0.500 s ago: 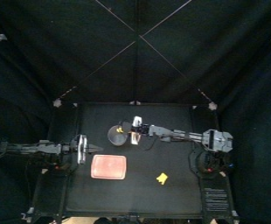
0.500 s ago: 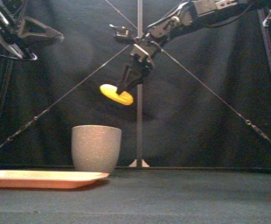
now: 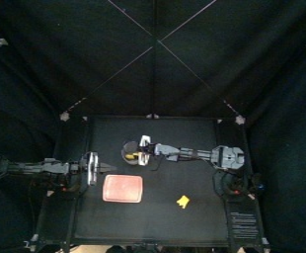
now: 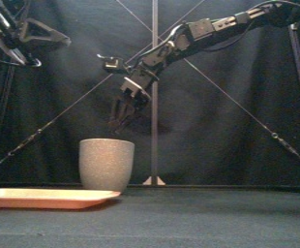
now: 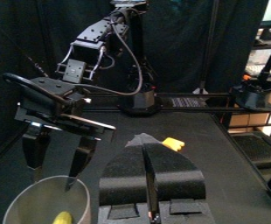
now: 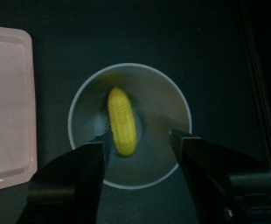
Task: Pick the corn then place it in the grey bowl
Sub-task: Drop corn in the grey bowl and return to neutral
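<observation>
The yellow corn lies inside the tall grey speckled cup, seen at the bottom of it in the right wrist view and as corn in the left wrist view. My right gripper hangs just above the cup's mouth, open and empty, with its jaws spread to either side of the rim. In the top view the cup stands left of centre under the right gripper. My left gripper is shut and rests at the table's left, raised.
A flat pink tray lies in front of the cup, low at the front left. A small yellow toy sits on the table at the front right.
My right gripper has moved left and down over the cup and opened. The corn it held has dropped into the cup.
</observation>
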`<act>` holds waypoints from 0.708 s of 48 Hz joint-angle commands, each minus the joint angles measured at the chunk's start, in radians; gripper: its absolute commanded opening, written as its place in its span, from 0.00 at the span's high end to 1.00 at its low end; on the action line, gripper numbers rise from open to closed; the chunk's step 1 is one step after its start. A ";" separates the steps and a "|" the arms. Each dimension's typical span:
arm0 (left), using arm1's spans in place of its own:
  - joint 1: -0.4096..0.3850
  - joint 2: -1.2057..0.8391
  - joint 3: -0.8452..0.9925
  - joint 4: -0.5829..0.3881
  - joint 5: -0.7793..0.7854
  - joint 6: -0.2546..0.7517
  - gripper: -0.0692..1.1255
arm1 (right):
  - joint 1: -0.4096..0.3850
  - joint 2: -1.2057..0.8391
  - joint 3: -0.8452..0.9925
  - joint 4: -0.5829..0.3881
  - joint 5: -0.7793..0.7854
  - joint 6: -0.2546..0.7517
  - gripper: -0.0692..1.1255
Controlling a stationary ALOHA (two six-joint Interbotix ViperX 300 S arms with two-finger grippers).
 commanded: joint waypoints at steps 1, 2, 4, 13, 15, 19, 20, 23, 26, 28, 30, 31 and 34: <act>0.002 -0.002 -0.023 0.003 -0.005 0.000 0.97 | 0.000 -0.037 -0.034 -0.006 0.014 0.000 0.14; 0.002 -0.002 -0.023 0.003 -0.006 0.000 0.97 | 0.000 -0.041 -0.035 -0.012 0.020 0.000 0.13; 0.002 -0.003 -0.023 0.003 -0.006 0.000 0.97 | 0.000 -0.063 -0.034 -0.025 0.035 0.002 0.13; 0.002 -0.020 -0.023 0.003 -0.006 0.000 0.97 | 0.000 -0.196 -0.025 -0.052 0.046 0.008 0.13; 0.003 -0.023 -0.023 0.003 -0.005 0.000 0.97 | 0.000 -0.230 -0.020 -0.052 0.044 0.009 0.13; 0.002 -0.029 -0.021 0.003 -0.006 0.000 0.97 | -0.002 -0.299 -0.003 -0.057 0.044 0.020 0.13; 0.002 -0.034 -0.021 0.002 -0.005 0.000 0.97 | 0.000 -0.318 0.003 -0.058 0.044 0.021 0.13; 0.002 -0.037 -0.021 0.003 -0.005 0.000 0.97 | 0.000 -0.385 0.037 -0.058 0.044 0.028 0.13; 0.003 -0.037 -0.021 0.003 -0.006 0.000 0.97 | 0.000 -0.448 0.075 -0.054 0.040 0.029 0.13; 0.002 -0.037 -0.021 0.003 -0.005 0.000 0.97 | 0.000 -0.489 0.106 -0.049 0.028 0.032 0.13; 0.003 -0.037 -0.021 0.003 -0.005 0.002 0.97 | 0.000 -0.534 0.141 -0.041 0.009 0.034 0.13; 0.003 -0.037 -0.023 0.003 -0.006 0.002 0.97 | 0.000 -0.557 0.161 -0.035 -0.003 0.035 0.13; 0.003 -0.038 -0.023 0.003 -0.005 0.002 0.97 | -0.003 -0.644 0.238 -0.006 -0.064 0.046 0.13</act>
